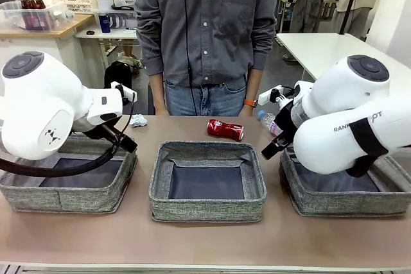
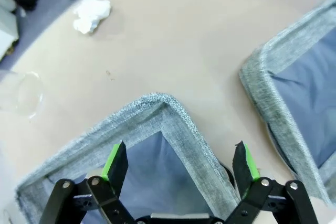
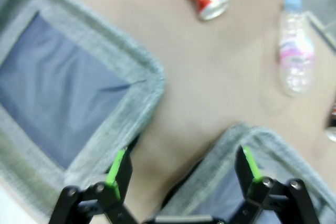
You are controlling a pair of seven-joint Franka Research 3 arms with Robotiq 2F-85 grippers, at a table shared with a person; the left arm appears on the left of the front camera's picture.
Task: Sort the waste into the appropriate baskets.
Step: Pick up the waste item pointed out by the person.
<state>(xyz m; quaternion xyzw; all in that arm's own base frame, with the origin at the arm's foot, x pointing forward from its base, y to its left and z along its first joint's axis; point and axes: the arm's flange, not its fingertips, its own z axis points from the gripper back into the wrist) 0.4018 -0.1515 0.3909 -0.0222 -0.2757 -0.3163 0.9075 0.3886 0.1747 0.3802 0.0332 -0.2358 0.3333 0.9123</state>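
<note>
Closest to me, along the near edge of the table (image 1: 205, 245), three low grey woven baskets stand in a row: the left basket (image 1: 64, 196), the middle basket (image 1: 205, 210) and the right basket (image 1: 334, 205). Each is set a little apart from its neighbour, and the dark bottom of the middle one lies in full view. Behind the middle basket, clear of its far wall, the red crushed can (image 1: 225, 129) lies on its side. Just to its right the clear plastic bottle (image 1: 270, 122) also lies on its side, blue cap toward the far edge, near the far corner of the right basket. Over on the left, the crumpled white paper (image 1: 138, 120) sits on bare tabletop beyond the left basket. From the left wrist view the clear plastic cup (image 2: 21, 95) lies near that basket's far wall, some way from the paper. The left gripper (image 2: 180, 153) hangs above the left basket's far corner on the middle basket's side, its green-padded fingers spread wide with nothing between them. The right gripper (image 3: 182, 157) hangs the same way over the right basket's far corner facing the middle basket, jaws wide apart and holding nothing. Across from them a person (image 1: 205, 36) in a grey shirt and jeans stands right up against the far edge, an orange band (image 1: 250, 102) at one wrist.
</note>
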